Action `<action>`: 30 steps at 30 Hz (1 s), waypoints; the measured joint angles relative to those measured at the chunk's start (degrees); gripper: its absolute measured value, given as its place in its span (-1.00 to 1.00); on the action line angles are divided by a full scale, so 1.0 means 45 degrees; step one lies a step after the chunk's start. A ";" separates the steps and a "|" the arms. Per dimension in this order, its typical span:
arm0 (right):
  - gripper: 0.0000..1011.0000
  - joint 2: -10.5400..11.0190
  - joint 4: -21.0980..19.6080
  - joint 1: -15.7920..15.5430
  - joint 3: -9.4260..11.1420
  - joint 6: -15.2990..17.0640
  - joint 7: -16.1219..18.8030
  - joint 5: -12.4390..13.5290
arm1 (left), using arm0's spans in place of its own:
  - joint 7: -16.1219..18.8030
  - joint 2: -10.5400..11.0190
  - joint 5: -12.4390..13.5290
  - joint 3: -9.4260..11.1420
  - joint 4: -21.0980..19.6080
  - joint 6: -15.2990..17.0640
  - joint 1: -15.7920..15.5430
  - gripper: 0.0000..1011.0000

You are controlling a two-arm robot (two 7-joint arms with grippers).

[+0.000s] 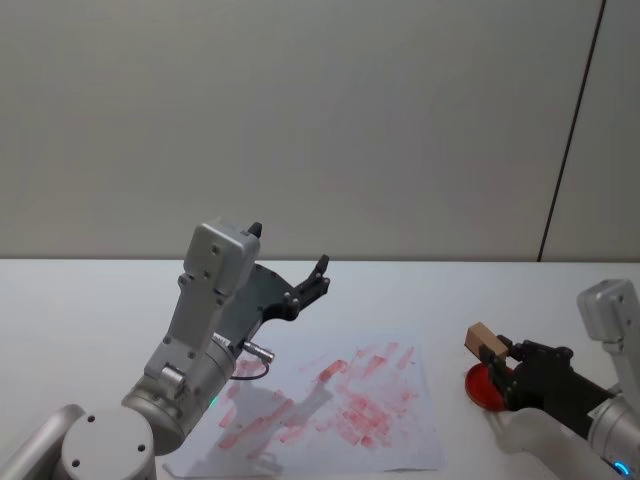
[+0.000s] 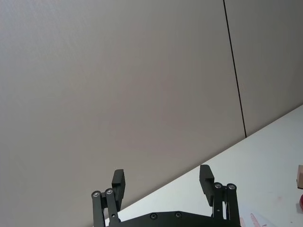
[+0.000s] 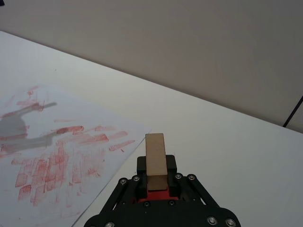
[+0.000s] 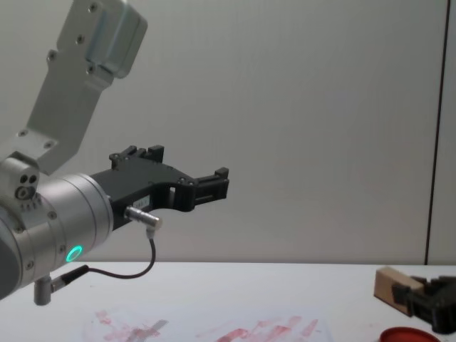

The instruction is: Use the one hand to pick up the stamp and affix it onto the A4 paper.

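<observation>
Flat red round disc (image 1: pixel 484 387) lying on the white table (image 1: pixel 80 300) directly beneath the right end effector, before a plain grey wall (image 1: pixel 300 120) with a dark vertical seam (image 1: pixel 572 130)

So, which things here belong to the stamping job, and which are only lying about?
Belong to the job:
- right tool, shut on the stamp
- A4 paper, already red-smeared
- red disc under the right tool

Only standing by:
- left tool, open, raised above the table
</observation>
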 joint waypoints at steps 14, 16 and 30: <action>-0.57 0.0051 0.0498 -0.0030 -0.0018 0.0186 0.0089 -0.0184 | 0.0000 0.0000 0.0000 0.0000 0.0000 0.0000 -0.0001 0.98; -0.58 0.0044 0.0556 -0.0017 -0.0023 0.0200 0.0089 -0.0203 | 0.0000 0.0000 0.0000 0.0000 0.0000 0.0000 0.0000 0.98; -0.23 -0.0044 0.1049 0.0142 -0.0064 0.0327 0.0021 -0.0292 | 0.0000 0.0000 0.0000 0.0000 0.0000 0.0000 -0.0001 0.98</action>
